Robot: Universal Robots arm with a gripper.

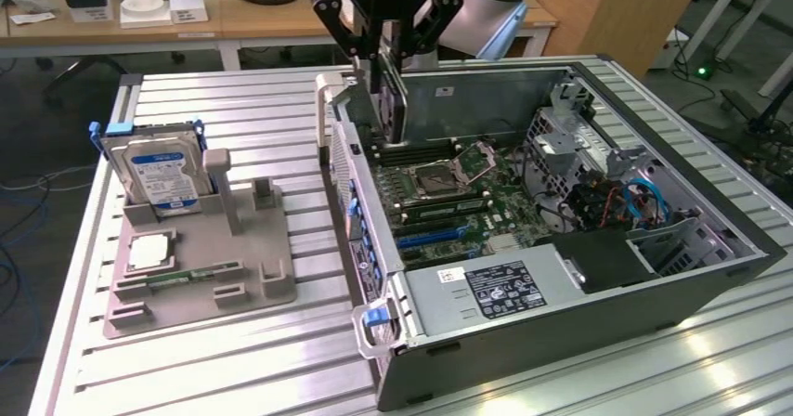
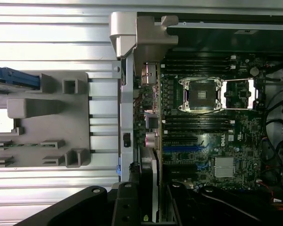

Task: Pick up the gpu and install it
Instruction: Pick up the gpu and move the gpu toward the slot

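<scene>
One card in the jaws at this entry. Logged the gripper (image 1: 389, 52) pinched narrow on the gpu (image 1: 396, 110), holding it by its upper end, upright and edge-on over the open computer case (image 1: 595, 342). Placed the gpu within the case opening, close to the rear wall on the exterior view's left, above the motherboard (image 1: 465, 207) and near the bare CPU socket (image 1: 436, 178). Checked the wrist view: saw the card as a thin dark-and-silver strip between the black fingers (image 2: 127, 209), just beside the rear wall and near the blue expansion slot (image 2: 179, 149), not in it. Could not tell for certain whether the lower edge touched the board; judged it apart. Counted three parts resting in the grey fixture (image 1: 241, 240) on the slatted aluminium table (image 1: 248, 100), well apart from the gripper: a hard drive with blue-white label (image 1: 156, 170), a square processor (image 1: 149, 249) and a narrow green memory stick (image 1: 188, 274). Noted the power supply (image 1: 496, 291) at the near corner of the case. Judged progress: pick-up done, card held over the case; alignment with a slot and seating not yet done, bracket not yet against the rear wall. Reckoned the task roughly half complete.
</scene>
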